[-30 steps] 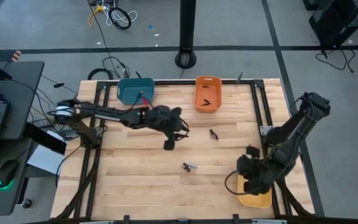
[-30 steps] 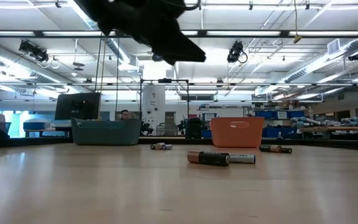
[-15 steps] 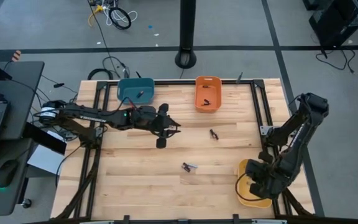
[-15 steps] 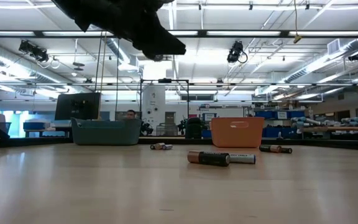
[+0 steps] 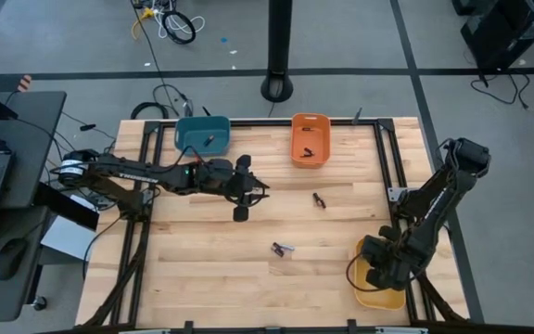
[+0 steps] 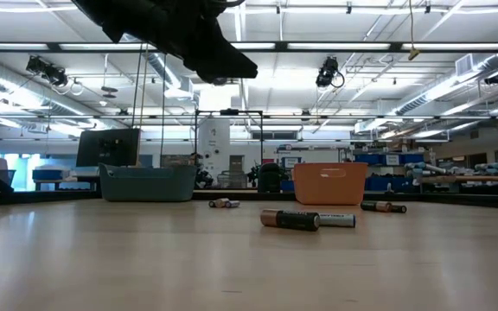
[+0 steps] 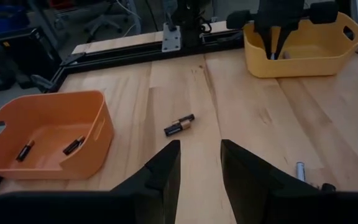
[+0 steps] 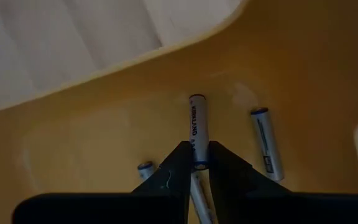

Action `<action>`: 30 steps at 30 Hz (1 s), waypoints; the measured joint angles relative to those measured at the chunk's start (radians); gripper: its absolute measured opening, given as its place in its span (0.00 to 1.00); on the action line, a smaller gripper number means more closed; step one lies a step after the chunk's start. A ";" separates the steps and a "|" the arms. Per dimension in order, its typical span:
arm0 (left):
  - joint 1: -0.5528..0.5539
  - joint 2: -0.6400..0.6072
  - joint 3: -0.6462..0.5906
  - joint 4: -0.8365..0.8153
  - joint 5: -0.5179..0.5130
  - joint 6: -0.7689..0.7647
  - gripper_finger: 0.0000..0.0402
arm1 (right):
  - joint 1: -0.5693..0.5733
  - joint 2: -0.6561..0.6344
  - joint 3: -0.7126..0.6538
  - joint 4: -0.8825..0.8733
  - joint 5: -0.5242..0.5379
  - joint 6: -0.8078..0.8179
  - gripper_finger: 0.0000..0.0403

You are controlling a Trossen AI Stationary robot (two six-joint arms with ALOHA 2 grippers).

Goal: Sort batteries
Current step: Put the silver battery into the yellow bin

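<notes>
Hovering over the bench (image 5: pixel 202 278) just beside the teal bin (image 5: pixel 202 135), the left pincer (image 5: pixel 241 212) has its fingers apart and nothing between them. The teal bin has a battery inside. To the right, the orange bin (image 7: pixel 42 134) keeps three dark batteries (image 7: pixel 73 145). Two loose dark and gold batteries lie on the wood between the orange bin and the yellow bin (image 7: pixel 303 56), and two more batteries (image 6: pixel 308 219) lie together in the middle of the bench.

At the far right, the right pincer (image 8: pixel 194 163) is low inside the yellow bin, with its tips closed on a silvery battery (image 8: pixel 197 127) that lies among other silvery ones. I judge it is delivering this battery. To do this well, it should open only when the cell rests on the bin floor, then rise straight, so that the neighbour batteries do not roll.
</notes>
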 joint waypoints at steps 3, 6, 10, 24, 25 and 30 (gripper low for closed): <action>-0.001 0.000 0.000 -0.002 -0.002 0.000 0.30 | -0.002 0.000 0.000 -0.011 -0.044 0.000 0.13; -0.001 0.001 0.000 -0.001 -0.002 -0.001 0.30 | -0.002 0.000 0.000 -0.041 -0.103 0.017 0.13; -0.002 0.001 0.000 -0.004 -0.002 -0.001 0.30 | -0.008 0.000 -0.001 -0.078 -0.170 0.030 0.14; -0.021 0.002 0.000 0.005 -0.002 0.004 0.23 | -0.074 -0.002 -0.076 -0.041 -0.268 -0.034 0.17; -0.021 0.004 0.000 0.007 0.000 0.003 0.22 | -0.074 -0.002 -0.075 -0.040 -0.268 -0.038 0.17; -0.021 0.006 0.000 0.011 0.006 0.003 0.17 | -0.087 0.002 -0.053 -0.049 -0.285 -0.056 0.17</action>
